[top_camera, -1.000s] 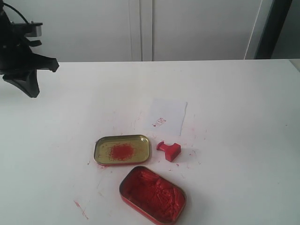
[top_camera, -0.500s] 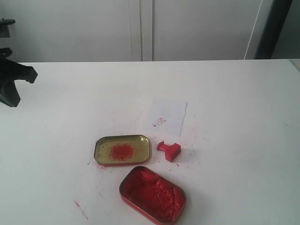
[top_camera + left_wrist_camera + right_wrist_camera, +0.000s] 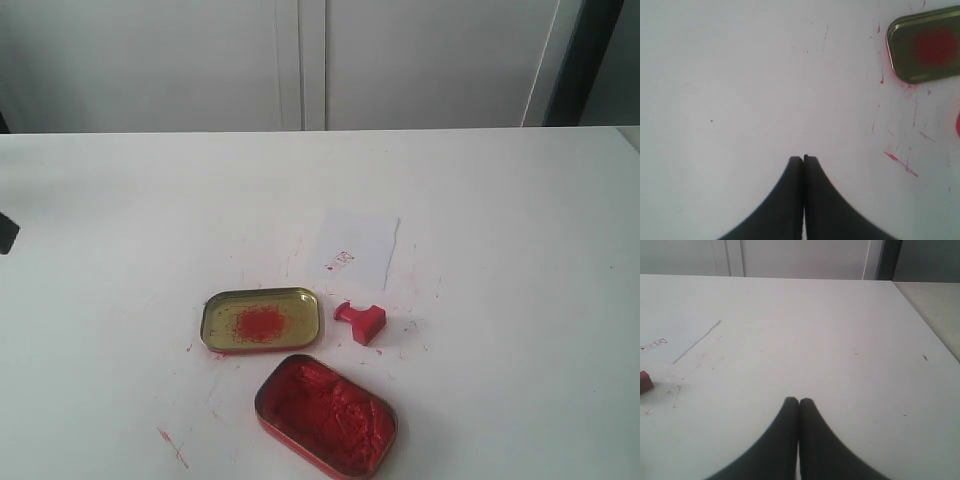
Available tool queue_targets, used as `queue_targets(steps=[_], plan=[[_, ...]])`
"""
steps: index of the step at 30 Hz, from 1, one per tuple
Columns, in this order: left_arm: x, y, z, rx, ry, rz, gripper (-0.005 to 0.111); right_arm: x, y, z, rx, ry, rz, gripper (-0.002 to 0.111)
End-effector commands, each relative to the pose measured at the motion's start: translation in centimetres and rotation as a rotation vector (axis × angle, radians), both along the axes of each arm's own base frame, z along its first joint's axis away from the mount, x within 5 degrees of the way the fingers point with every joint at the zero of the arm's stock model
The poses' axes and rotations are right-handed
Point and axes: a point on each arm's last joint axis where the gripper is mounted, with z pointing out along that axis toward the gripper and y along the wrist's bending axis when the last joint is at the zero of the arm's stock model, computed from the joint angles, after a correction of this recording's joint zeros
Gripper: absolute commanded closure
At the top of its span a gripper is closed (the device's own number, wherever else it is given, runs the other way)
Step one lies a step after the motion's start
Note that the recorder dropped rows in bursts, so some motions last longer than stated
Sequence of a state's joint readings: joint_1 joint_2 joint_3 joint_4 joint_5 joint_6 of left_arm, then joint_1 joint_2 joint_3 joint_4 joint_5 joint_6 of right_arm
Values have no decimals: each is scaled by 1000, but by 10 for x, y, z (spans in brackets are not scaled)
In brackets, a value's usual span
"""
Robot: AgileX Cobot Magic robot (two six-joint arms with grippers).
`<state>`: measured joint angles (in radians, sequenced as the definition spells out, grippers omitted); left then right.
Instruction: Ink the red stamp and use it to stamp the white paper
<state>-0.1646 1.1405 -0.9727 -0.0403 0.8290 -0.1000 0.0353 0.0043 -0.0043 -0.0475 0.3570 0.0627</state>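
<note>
The exterior view sits raised on the near side, facing down across the table (image 3: 520,250) to the far wall (image 3: 420,60). The left wrist view looks steeply down, close over the table's left part, sharing the gold lid (image 3: 925,47) with it. The right wrist view faces low toward the far wall, sharing the white paper (image 3: 675,337) and, it seems, a sliver of the red stamp (image 3: 644,381).

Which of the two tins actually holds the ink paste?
The red tin at the front, packed with lumpy red paste. The gold lid behind it carries only a small red smear at its centre.
</note>
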Motion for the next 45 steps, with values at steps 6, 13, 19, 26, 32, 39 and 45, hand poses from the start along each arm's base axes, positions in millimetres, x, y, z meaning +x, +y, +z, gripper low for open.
queue_targets(steps=[6,13,19,26,32,39,45], plan=[[-42,6,-9,17,141,-18,107,0,0,-1,-2,-8,3,108],[-47,12,-11,83,194,-24,107,0,0,-1,0,-8,4,108],[-44,12,-11,79,165,-21,107,0,0,-1,0,-8,4,108],[-42,11,-9,72,128,-15,107,0,0,-1,0,-8,4,108],[-40,9,3,6,-27,27,107,0,0,-1,0,-8,4,108],[-60,16,17,-25,-143,65,107,0,0,-1,0,-8,4,108],[-83,35,-21,-38,-253,211,107,0,0,-1,0,-8,4,108]])
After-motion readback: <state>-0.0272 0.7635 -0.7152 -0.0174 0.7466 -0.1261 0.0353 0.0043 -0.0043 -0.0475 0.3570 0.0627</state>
